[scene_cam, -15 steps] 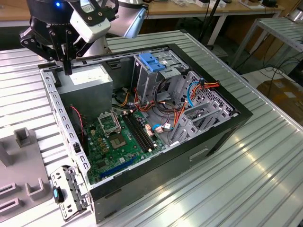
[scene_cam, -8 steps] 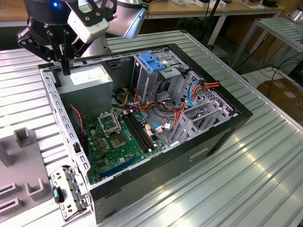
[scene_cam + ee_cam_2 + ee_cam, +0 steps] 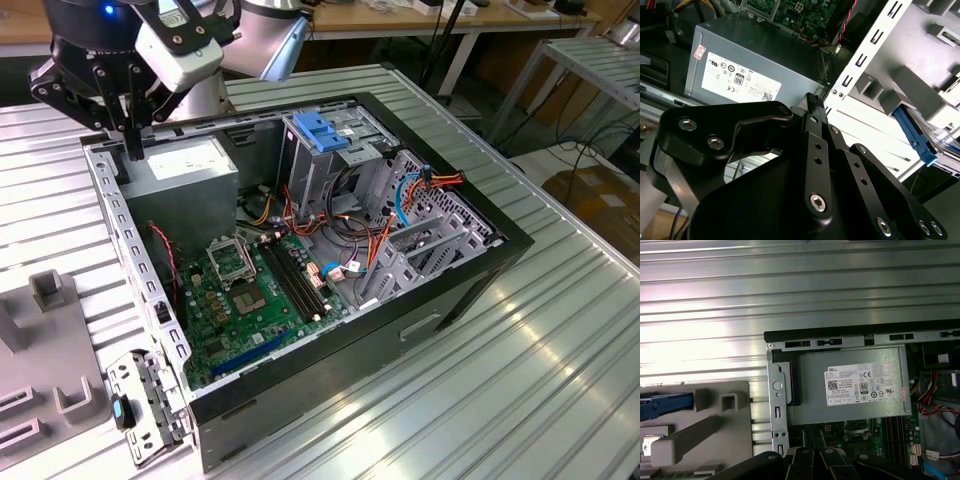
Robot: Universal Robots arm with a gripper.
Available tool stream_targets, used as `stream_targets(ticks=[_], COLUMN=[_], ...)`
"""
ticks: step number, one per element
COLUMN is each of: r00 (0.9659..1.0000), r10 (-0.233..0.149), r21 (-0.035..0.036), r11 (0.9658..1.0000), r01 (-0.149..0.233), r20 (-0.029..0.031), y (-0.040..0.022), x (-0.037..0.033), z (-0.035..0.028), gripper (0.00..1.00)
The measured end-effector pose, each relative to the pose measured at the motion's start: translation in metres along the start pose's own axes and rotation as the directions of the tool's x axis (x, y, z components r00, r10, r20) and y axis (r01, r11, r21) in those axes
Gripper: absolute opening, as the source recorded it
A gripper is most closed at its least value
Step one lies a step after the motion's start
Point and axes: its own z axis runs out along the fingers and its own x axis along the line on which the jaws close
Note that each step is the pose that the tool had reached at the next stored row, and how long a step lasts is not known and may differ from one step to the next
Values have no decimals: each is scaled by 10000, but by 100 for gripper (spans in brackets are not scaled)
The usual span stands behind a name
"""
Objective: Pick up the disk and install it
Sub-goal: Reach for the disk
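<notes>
— Where's the disk (image 3: 666,406) right now?

— Off to the side, sitting in the grey holder (image 3: 715,412) on the ribbed metal counter (image 3: 740,295). In the first wrist view I mostly catch one blue side rail. The second wrist view shows that rail slanting out of the holder too.

— And the fingers (image 3: 132,140)?

— Pressed together at the tips with nothing between them. In the exterior view they hang over the corner of the open computer case (image 3: 470,270) on the exterior view's left, just beside the grey power supply (image 3: 185,180) with its white sticker. They aren't touching the disk, and the case's slotted side wall (image 3: 777,405) stands between the power supply and the holder.

— What else is inside the case?

— The green motherboard (image 3: 245,300) on the bottom, loose orange and red cables (image 3: 375,245), and farther back the metal cage with the blue latch (image 3: 325,135).
</notes>
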Motion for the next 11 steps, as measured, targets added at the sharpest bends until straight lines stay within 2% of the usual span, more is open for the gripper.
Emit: stream_targets(ticks=[11], r00=[10000], r10=[1], r21=[0], r11=[10000], r01=[-1], r20=[0], y=[-4], x=[51], z=[-1], gripper=[11])
